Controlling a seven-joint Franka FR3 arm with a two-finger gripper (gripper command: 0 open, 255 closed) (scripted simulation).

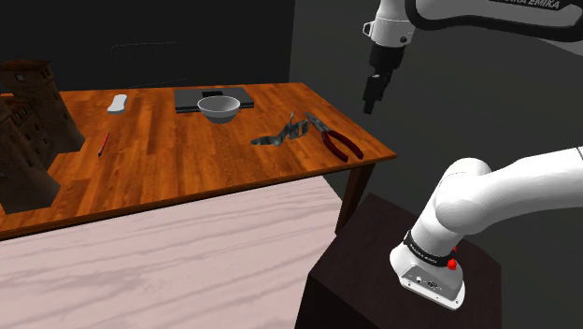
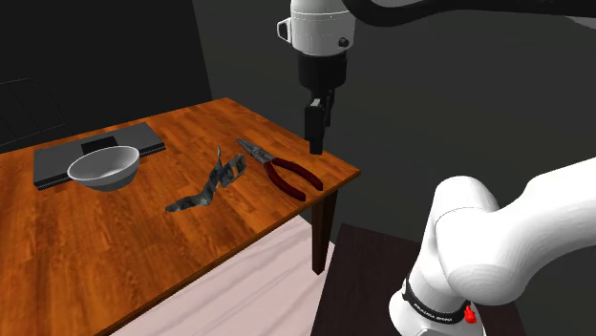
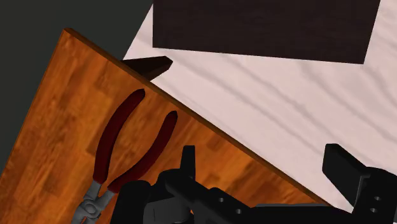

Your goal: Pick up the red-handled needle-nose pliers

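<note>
The red-handled needle-nose pliers [image 1: 336, 140] [image 2: 287, 175] lie flat near the corner of the wooden table [image 1: 187, 164] closest to the stand, their grey nose pointing away from that corner. My black gripper [image 1: 372, 93] [image 2: 315, 129] hangs well above this corner, apart from the pliers, pointing down. In the wrist view the pliers [image 3: 130, 146] lie beside the gripper [image 3: 267, 165], whose two fingers stand apart with only table edge and floor between them. The gripper is open and holds nothing.
A twisted grey metal piece [image 1: 280, 134] [image 2: 205, 186] lies right beside the pliers. Farther back stand a grey bowl [image 1: 220, 108] and a dark flat slab [image 1: 213, 96]. A red pen [image 1: 103, 143] and a dark brown model castle are at the shoulder view's left. The dark stand [image 1: 402, 271] is below.
</note>
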